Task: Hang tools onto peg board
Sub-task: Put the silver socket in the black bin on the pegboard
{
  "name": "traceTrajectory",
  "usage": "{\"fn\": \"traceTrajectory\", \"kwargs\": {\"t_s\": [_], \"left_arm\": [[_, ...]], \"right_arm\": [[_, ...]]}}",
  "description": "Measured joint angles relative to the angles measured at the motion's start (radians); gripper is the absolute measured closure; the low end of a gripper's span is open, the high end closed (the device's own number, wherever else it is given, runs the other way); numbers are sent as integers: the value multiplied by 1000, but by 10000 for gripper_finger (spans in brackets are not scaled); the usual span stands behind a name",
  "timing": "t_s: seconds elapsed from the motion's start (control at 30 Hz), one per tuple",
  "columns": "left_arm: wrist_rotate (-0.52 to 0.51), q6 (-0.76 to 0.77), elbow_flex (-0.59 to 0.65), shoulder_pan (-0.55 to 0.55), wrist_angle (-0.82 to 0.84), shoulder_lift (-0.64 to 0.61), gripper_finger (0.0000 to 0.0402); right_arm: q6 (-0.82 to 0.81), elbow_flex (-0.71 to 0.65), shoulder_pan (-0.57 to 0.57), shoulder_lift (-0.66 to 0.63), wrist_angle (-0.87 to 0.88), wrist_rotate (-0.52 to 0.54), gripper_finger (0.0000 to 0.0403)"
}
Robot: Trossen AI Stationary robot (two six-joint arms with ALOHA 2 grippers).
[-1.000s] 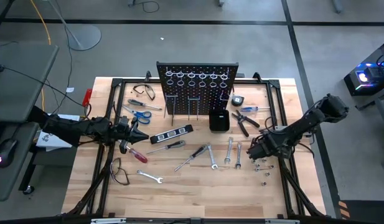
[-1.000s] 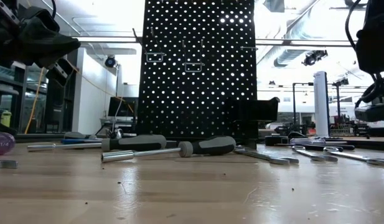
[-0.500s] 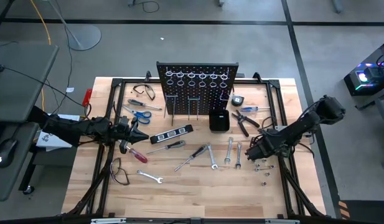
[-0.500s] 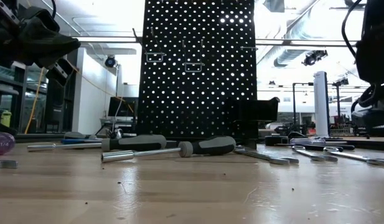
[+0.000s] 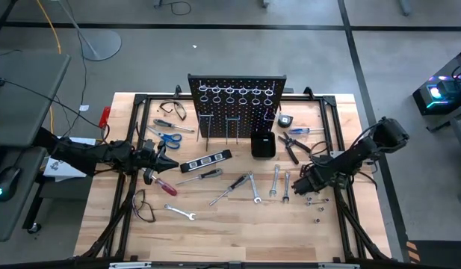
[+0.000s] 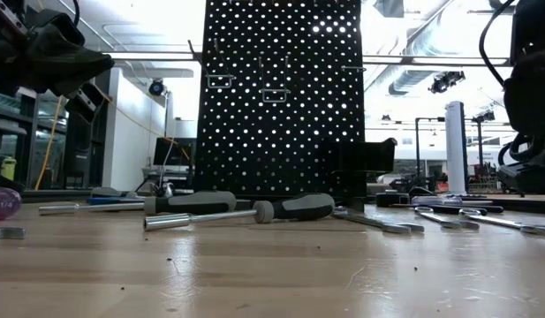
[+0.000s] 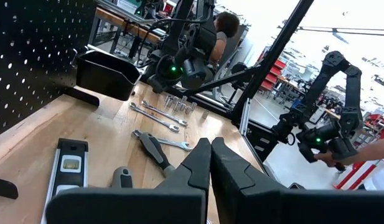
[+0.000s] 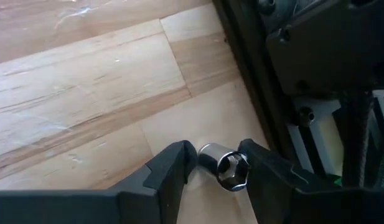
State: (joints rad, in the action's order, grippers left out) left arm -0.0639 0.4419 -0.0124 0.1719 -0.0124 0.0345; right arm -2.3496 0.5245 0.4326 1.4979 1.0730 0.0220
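Observation:
The black peg board (image 5: 237, 104) stands upright at the table's far middle, with silver rings along its top. Screwdrivers (image 5: 200, 176), wrenches (image 5: 275, 181), blue-handled scissors (image 5: 166, 137) and dark pliers (image 5: 292, 146) lie flat on the table. My right gripper (image 5: 303, 184) is low at the right side, among small silver sockets (image 5: 317, 209), and is closing on one socket (image 8: 226, 163). My left gripper (image 5: 166, 162) is shut and empty, above the table's left side near a red-handled screwdriver (image 5: 161, 184). My right gripper has the small silver socket's round sides (image 8: 204, 154) between its fingertips. The fingers slant down from the table's right side and lie across the socket. The socket's hex opening (image 8: 234, 171) shows beside one finger (image 8: 266, 174). I cannot tell whether it is off the table.
A small black box (image 5: 263, 145) stands in front of the peg board. A level (image 5: 206, 161) lies left of the middle. Clear safety glasses lie at the far left (image 5: 172, 110) and near left (image 5: 143, 205). A black frame rail (image 8: 254, 68) runs close beside my right gripper.
My right gripper has gone down toward the table and a little toward the table's left, onto the sockets. My left arm has kept still.

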Motion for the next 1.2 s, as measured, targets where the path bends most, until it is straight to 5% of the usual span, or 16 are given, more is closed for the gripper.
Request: {"fn": "traceTrajectory", "kwargs": {"t_s": [0.23,0.6,0.83,1.2], "left_arm": [[0,0,0,0,0,0,402],[0,0,0,0,0,0,402],[0,0,0,0,-1,0,401],[0,0,0,0,-1,0,402]], "right_arm": [[34,23,5,0,-17,34,362],[193,314,36,-87,94,374,363],[491,567,-21,-119,139,671,363],[1176,589,-317,-100,-267,582,363]]}}
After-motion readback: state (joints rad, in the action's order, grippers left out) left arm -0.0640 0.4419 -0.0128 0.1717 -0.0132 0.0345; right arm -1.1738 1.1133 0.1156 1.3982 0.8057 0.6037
